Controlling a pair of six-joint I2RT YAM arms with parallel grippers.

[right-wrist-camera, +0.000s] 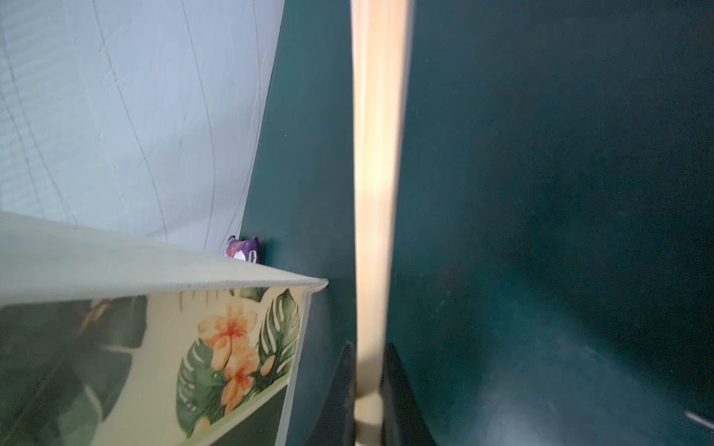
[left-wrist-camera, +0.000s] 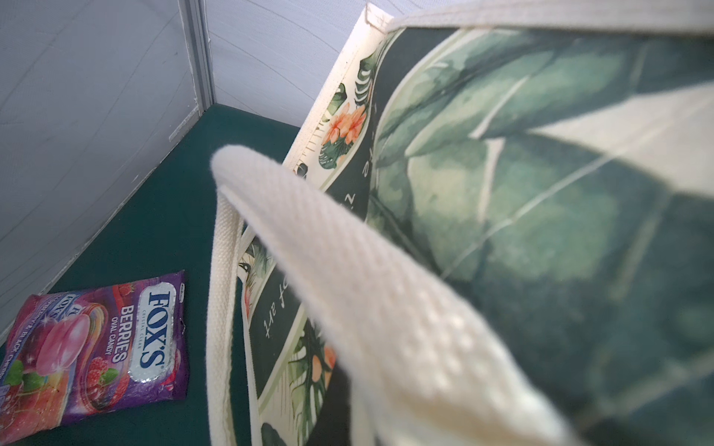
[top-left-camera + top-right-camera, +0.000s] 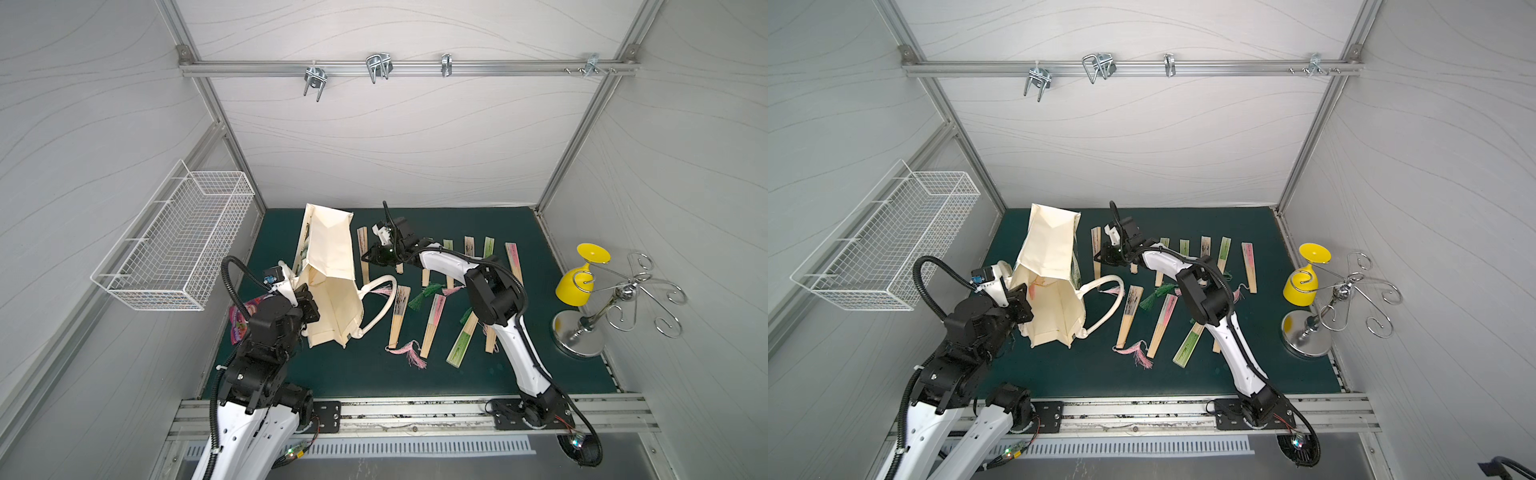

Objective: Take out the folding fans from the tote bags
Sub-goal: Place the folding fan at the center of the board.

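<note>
Right wrist: right fingers point(image 1: 335, 390) clamp fan point(image 1: 380, 173); top view: left fingers point(image 3: 309, 311) apparently clamp tote point(image 3: 330, 253).

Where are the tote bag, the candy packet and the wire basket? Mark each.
tote bag point(image 3: 330, 249), a top view, on its cream side panel.
candy packet point(image 2: 100, 347), left wrist view, on the middle of its printed front.
wire basket point(image 3: 145, 295), a top view, on the mesh at its near end.

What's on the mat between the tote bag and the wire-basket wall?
A purple candy packet lies flat there, beside the tote bag; the left wrist view shows it clearly.
</note>
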